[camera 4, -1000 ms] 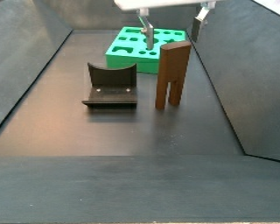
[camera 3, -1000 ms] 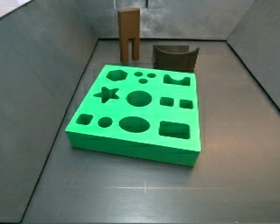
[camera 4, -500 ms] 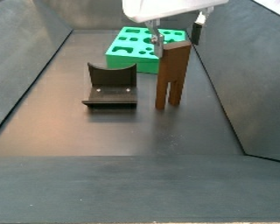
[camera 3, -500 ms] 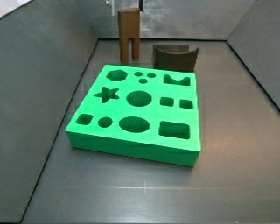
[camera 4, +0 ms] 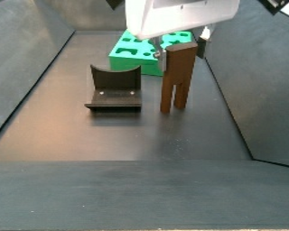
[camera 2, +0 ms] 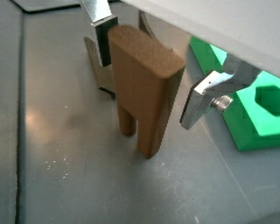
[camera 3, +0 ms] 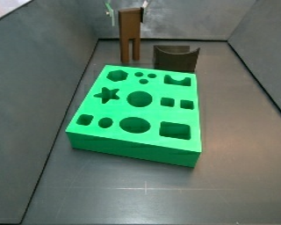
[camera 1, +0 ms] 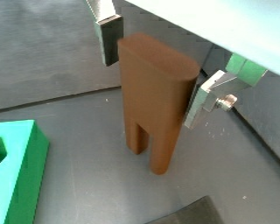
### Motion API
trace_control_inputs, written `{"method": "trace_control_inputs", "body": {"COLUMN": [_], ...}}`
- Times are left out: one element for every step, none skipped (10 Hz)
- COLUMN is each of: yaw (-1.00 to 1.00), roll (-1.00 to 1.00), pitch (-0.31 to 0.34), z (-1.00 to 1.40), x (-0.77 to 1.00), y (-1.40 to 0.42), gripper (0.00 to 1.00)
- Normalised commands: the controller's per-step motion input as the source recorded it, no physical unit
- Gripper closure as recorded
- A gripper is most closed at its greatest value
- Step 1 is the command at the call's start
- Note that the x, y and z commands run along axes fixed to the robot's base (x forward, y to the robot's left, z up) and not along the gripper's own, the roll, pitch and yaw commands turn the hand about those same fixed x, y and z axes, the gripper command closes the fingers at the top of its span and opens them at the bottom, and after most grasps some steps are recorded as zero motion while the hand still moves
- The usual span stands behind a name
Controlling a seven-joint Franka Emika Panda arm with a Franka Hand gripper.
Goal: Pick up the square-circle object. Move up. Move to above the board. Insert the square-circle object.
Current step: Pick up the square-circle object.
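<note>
Standing upright on its two prongs, the square-circle object [camera 1: 154,96] rests on the dark floor [camera 3: 237,167] near the far wall in a side view [camera 3: 130,32], just beyond the far edge of the board [camera 3: 140,112]. Its slab top is flat and brown, and the slot between the prongs opens downward to the floor, as both wrist views show [camera 2: 145,96].

Around its upper part sits the gripper [camera 1: 160,68], spread apart: one silver finger [camera 1: 108,39] stands off one narrow side with a visible gap, and the finger [camera 1: 206,94] on the opposite side lies very near the block; I cannot tell whether it touches. Neither pad clamps the wood in the wrist views [camera 2: 149,74]. In a side view the gripper's pale body [camera 4: 179,16] hangs directly over the block's top [camera 4: 179,79].

A squat dark curved block [camera 3: 176,57] sits on the floor beside the tall piece, also by the board's far edge; it shows as a low dark piece in a side view [camera 4: 115,88]. The board's green corner [camera 1: 17,171] appears in both wrist views [camera 2: 257,94].
</note>
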Motion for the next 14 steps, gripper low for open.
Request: {"method": "trace_control_inputs", "body": {"yaw": [-0.01,0.0,0.0,0.0,0.0,0.0,0.0,0.0,0.0,0.0,0.0,0.0,0.0,0.0], "roll": [0.0,0.0,0.0,0.0,0.0,0.0,0.0,0.0,0.0,0.0,0.0,0.0,0.0,0.0], "pitch": [0.0,0.0,0.0,0.0,0.0,0.0,0.0,0.0,0.0,0.0,0.0,0.0,0.0,0.0], "z": [-0.01,-0.11,0.0,0.0,0.0,0.0,0.0,0.0,0.0,0.0,0.0,0.0,0.0,0.0], "x": [0.0,0.0,0.0,0.0,0.0,0.0,0.0,0.0,0.0,0.0,0.0,0.0,0.0,0.0], "y": [0.0,0.0,0.0,0.0,0.0,0.0,0.0,0.0,0.0,0.0,0.0,0.0,0.0,0.0], "gripper": [0.0,0.0,0.0,1.0,1.0,1.0,1.0,1.0,1.0,1.0,1.0,1.0,1.0,1.0]}}
